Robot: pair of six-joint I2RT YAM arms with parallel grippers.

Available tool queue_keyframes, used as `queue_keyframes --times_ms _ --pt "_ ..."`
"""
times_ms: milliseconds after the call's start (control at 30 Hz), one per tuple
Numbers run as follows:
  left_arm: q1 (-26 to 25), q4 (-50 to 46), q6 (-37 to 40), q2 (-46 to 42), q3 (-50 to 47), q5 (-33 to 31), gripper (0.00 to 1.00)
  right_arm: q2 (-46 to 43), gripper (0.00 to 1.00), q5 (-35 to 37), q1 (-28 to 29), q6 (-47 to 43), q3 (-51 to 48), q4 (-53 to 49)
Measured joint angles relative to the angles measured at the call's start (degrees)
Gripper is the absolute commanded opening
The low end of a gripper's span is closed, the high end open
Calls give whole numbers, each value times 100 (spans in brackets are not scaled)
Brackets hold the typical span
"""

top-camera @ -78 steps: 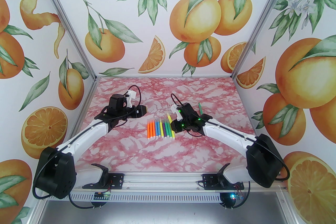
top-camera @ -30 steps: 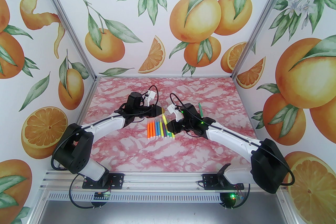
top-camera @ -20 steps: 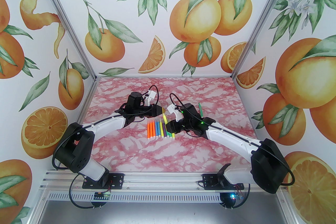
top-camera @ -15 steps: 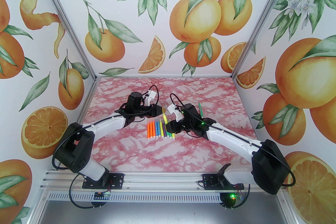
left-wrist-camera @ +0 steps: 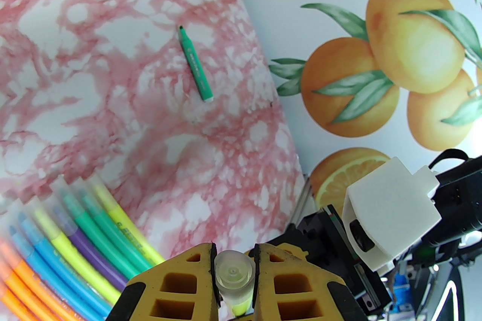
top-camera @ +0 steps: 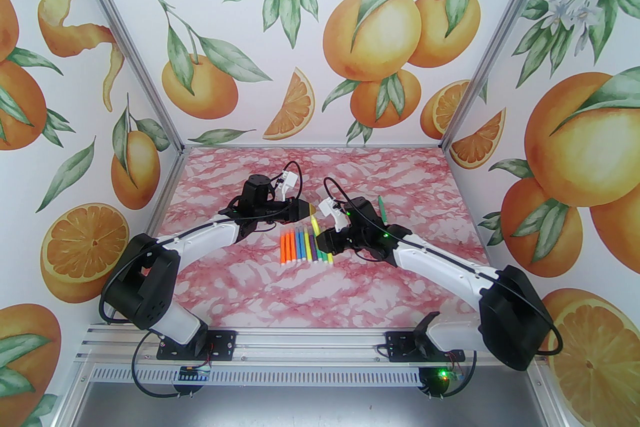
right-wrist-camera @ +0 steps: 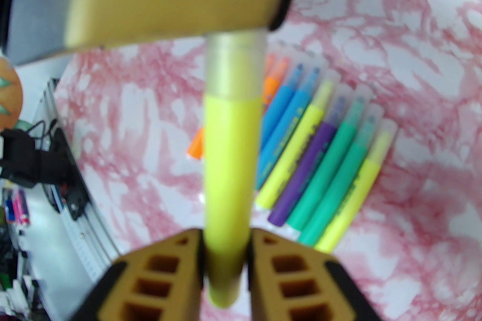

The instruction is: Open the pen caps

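around: row of markers (top-camera: 305,246) lay flat, side by side, mid table (top-camera: 300,300): orange, blue, yellow, purple, green, yellow, with cap ends toward the far side. One green marker (top-camera: 382,208) lay alone, well apart to the right of the row and behind the right arm, dark tip exposed, white plug at the other end. The right arm's white camera housing (left-wrist-camera: 388,221) sat just beside the left fingers, tight quarters

grip: left gripper (top-camera: 308,210) jaws were closed on the cap (left-wrist-camera: 233,268) of a yellow marker (right-wrist-camera: 229,161). right gripper (top-camera: 325,239) jaws were clamped on its barrel, toward the plug end. The marker was off the table, spanning from one gripper to the other, above the right end of the row

cap: short translucent frosted cylinder, flat end with a small moulded dimple, pinched between the yellow pads. Right wrist view showed it seated on the barrel, seam closed. Row caps in view were the same translucent type, coloured nibs showing through, all on
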Motion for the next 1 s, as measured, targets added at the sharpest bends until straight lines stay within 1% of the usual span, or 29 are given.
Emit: queue_keyframes --times_ms 167,367,600,667,800,933,1000 --pt "0 0 4 0 0 13 0 0 0 -2 0 0 -9 2" --pt "162 -201 68 0 35 146 0 -4 0 -61 0 -70 -94 131" --pt "428 -1034 293 -109 299 560 0 -179 0 -87 116 -245 -240 409" --pt "549 -1075 313 -168 420 407 0 -232 0 -157 175 -306 -326 243" --pt "957 -876 291 -304 623 13 0 -240 0 -369 404 -413 -592 -160" --pt "1086 -804 286 -391 629 -212 0 -350 0 -382 413 -428 -702 -271" --pt "1110 -1082 476 -396 719 -374 0 -518 0 -308 409 -413 -734 -275"
